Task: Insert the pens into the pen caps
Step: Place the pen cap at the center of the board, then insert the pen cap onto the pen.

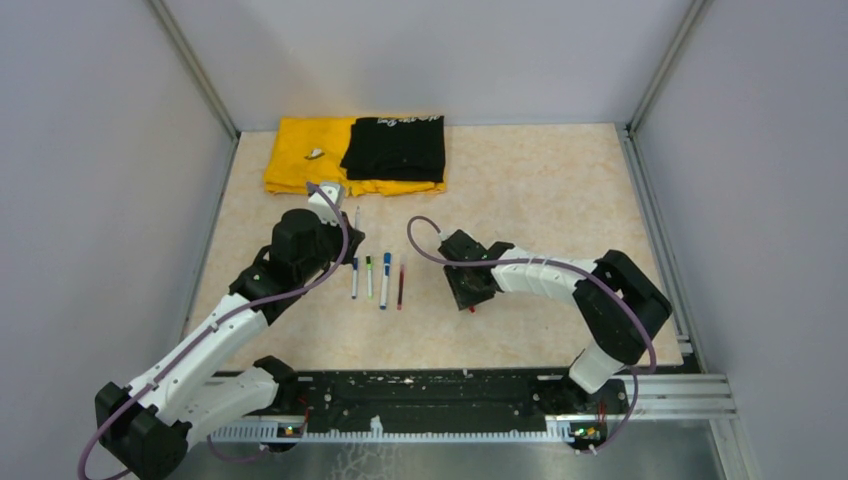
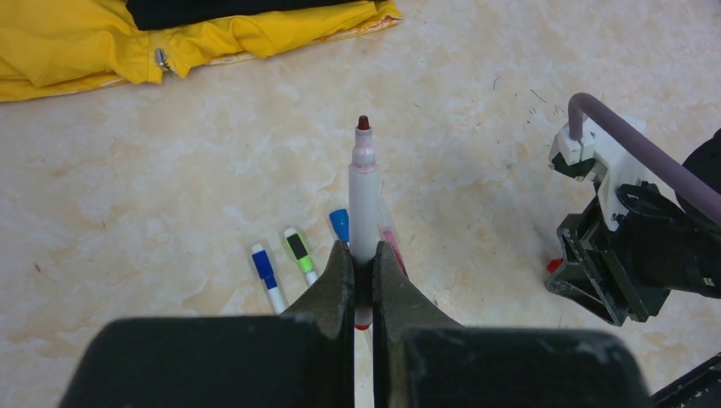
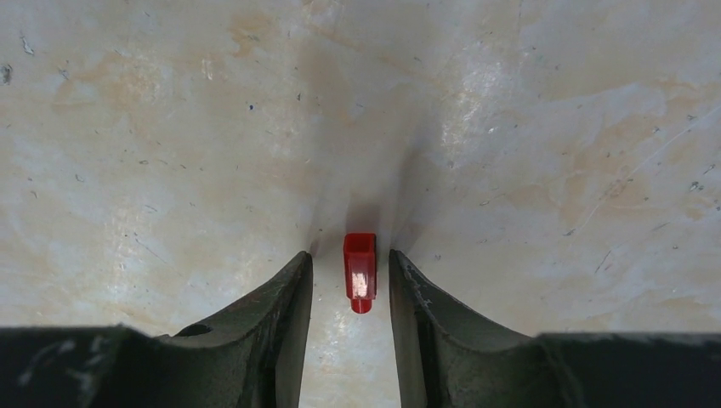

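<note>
My left gripper (image 2: pixel 363 255) is shut on a white pen (image 2: pixel 364 191) with a bare dark red tip pointing away, held above the table; it also shows in the top view (image 1: pixel 357 216). Below it lie capped pens in a row: blue (image 2: pixel 265 272), green (image 2: pixel 298 251), blue (image 2: pixel 340 224) and a maroon one (image 1: pixel 401 283). My right gripper (image 3: pixel 349 255) is open, low over the table, its fingers on either side of a small red pen cap (image 3: pixel 360 270) that lies flat, not touching it. The cap also shows in the top view (image 1: pixel 471 307).
A yellow cloth (image 1: pixel 300 160) with a black cloth (image 1: pixel 395 148) on it lies at the back of the table. Grey walls close in the left, right and back. A black rail (image 1: pixel 430 400) runs along the near edge.
</note>
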